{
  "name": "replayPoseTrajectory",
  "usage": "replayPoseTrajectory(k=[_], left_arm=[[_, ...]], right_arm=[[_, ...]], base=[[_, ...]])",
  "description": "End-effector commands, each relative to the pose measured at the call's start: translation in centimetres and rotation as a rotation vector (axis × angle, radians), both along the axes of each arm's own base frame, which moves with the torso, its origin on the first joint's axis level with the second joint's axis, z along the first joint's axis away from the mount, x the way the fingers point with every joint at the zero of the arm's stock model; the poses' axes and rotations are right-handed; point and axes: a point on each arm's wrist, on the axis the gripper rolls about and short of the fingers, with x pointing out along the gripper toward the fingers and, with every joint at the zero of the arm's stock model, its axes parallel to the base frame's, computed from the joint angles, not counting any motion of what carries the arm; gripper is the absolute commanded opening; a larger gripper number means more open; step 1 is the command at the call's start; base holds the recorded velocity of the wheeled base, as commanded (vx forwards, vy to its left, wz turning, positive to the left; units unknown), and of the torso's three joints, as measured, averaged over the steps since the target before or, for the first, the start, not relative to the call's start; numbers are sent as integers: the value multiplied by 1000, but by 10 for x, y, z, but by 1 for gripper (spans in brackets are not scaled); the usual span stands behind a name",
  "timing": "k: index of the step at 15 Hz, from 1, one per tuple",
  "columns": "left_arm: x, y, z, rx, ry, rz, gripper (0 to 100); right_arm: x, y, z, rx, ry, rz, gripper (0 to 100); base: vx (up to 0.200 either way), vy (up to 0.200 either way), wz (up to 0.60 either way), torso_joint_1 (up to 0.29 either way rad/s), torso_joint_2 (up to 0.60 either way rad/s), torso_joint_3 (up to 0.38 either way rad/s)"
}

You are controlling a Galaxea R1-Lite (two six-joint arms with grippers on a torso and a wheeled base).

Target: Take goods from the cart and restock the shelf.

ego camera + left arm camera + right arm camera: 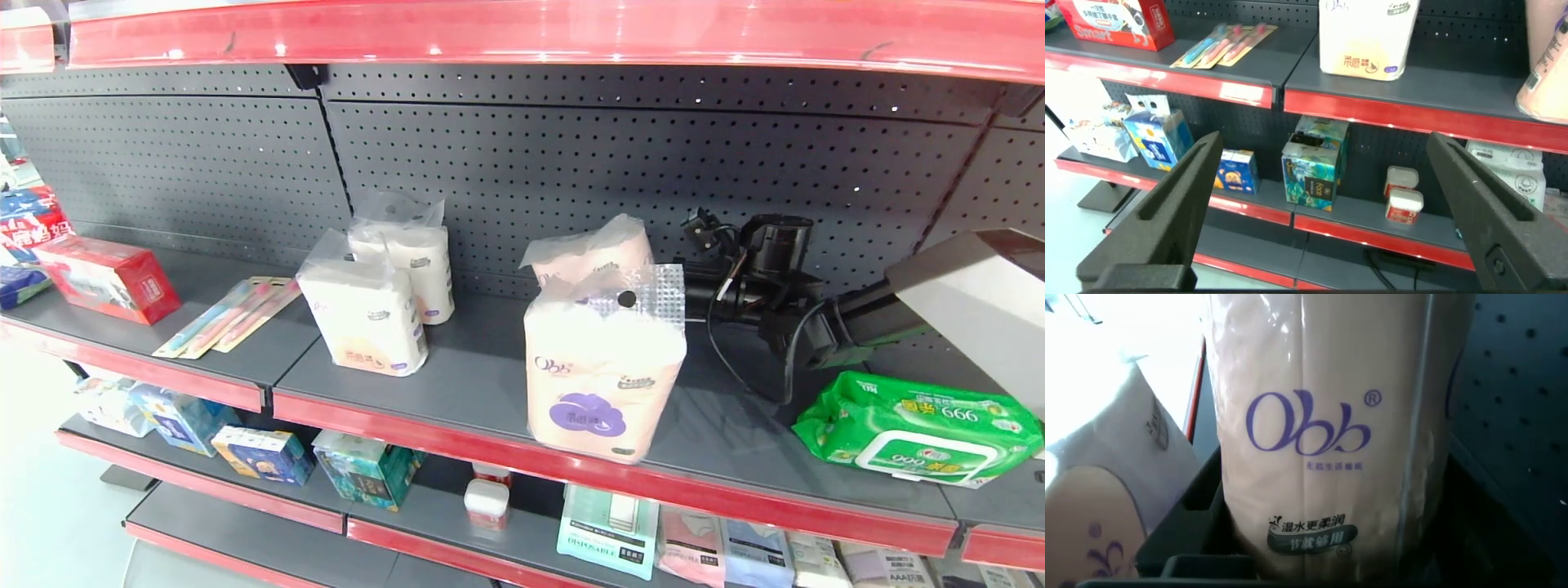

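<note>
On the middle shelf (457, 367), a pink tissue pack (592, 249) stands at the back near the pegboard, tilted to the left. My right gripper (690, 290) comes in from the right behind a second, matching pack (604, 367) at the front. The right wrist view has the rear pack (1323, 441) between the dark fingers (1180, 527), which press its sides; the gripper (1331, 506) is shut on it. My left gripper (1324, 143) hangs open and empty in front of the lower shelves, below the middle shelf's red edge (1404, 114).
Two white tissue packs (367, 314) stand left of the pink ones, with toothbrushes (229, 314) and a red box (110, 278) farther left. A green wet-wipes pack (914, 425) lies at the right. Boxes and small jars (1400, 196) fill the lower shelves.
</note>
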Motion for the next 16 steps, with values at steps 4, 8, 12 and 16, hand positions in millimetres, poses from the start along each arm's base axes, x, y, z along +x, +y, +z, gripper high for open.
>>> replayPoseTrajectory(k=[4,8,12,16], left_arm=[[0,0,0,1,-1,1,100],[0,0,0,-1,-1,1,100],[0,0,0,1,-1,1,100],[0,0,0,1,-1,1,100]], right_arm=[[2,16,-7,-3,4,31,0],[8,-11,-13,-26,-9,-30,0],[6,-45,-22,-62,-24,-85,0],[-3,-71,-34,-87,-35,-61,0]], base=[[0,0,0,0,0,0],[0,0,0,0,0,0],[0,0,0,0,0,0],[0,0,0,0,0,0]])
